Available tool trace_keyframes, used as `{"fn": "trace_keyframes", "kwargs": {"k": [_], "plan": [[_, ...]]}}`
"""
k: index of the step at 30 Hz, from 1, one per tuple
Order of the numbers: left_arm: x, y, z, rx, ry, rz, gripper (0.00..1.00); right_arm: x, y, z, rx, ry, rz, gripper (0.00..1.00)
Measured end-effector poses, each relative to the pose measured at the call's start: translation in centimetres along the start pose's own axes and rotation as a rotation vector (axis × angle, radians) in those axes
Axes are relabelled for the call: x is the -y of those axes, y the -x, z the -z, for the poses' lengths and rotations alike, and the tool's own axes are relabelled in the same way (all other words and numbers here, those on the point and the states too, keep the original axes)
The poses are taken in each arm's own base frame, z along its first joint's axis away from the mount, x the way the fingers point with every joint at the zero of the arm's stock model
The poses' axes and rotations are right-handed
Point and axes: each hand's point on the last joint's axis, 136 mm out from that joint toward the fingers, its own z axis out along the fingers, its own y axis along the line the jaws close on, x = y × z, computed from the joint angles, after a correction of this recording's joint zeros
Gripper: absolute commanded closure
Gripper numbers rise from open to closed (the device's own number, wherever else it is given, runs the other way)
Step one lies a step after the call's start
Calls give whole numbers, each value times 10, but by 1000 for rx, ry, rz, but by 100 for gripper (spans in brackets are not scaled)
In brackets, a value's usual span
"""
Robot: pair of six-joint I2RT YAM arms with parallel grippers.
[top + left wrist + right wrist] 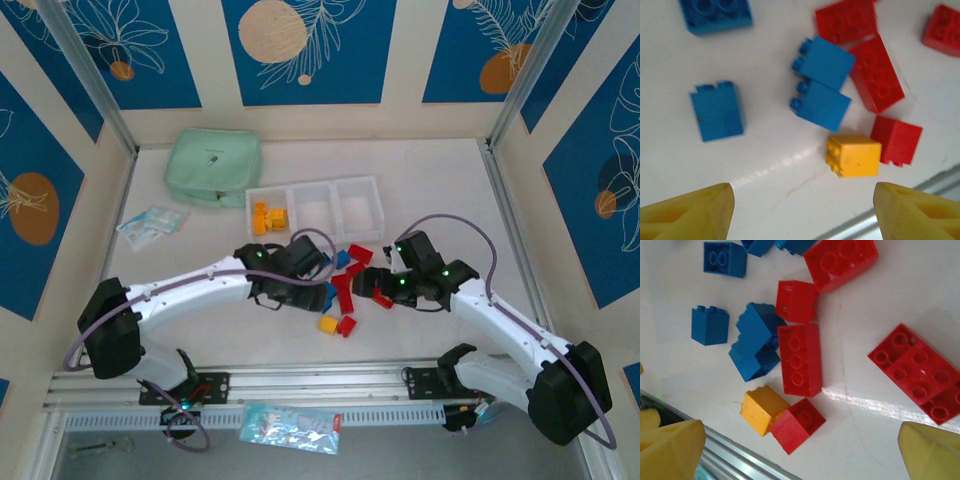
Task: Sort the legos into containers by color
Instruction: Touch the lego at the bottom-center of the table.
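**Yellow pick pending, both claws over the pile**

At far left of the bench lay a green pouch (212, 165), not in use. The tray (315, 186) sat just right of it. Its left compartment held several yellow bricks (268, 217); I saw no bricks in the other two.

The left claw (803, 200) hung over the loose legos (345, 285) in the middle of the bench, between tray and arm bases. Its fingers stood well apart with nothing between them. A lone yellow brick (854, 156) lay just ahead of it, right of centre.

The right claw (801, 440) hovered over the same pile from the other side, spread wide and empty.

Step in hand, as I judged it: finishing the yellows, reds and blues not yet begun.

Next move for the left claw: shift right, drop to straddle the yellow brick and close, then carry it to the left compartment. A red brick (896, 140) touched the yellow's right face, so the right finger had little room.

Hard to make out:
- From above, the arms covered part of the pile, so no brick count was possible.
- The wrist views cut off both claws' fingers at the bottom edge.
- Edge bricks were cropped.
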Motion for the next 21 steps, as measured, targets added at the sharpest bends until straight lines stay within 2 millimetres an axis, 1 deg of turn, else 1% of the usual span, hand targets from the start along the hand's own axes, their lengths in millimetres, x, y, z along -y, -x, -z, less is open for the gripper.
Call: {"fn": "trace_keyframes", "kwargs": {"k": [4,6,9,11,15,21], "plan": [[22,-17,-12,-42,-31,-22,24,11,-7,-3,-19,-13,-31,1],[29,-25,-24,-71,-27,-35,24,13,-8,-4,-23,-13,-44,1],[29,-36,-44,-123,8,-45,24,14,-8,-4,-24,-9,-51,1],[27,-40,-54,-146,29,-44,24,14,-8,-4,-24,-7,-52,1],[28,-40,-64,-155,38,-37,24,14,-7,-3,-23,-6,-55,1],[38,-37,-73,-154,0,-37,24,15,-6,-3,-20,-5,-62,1]]}}
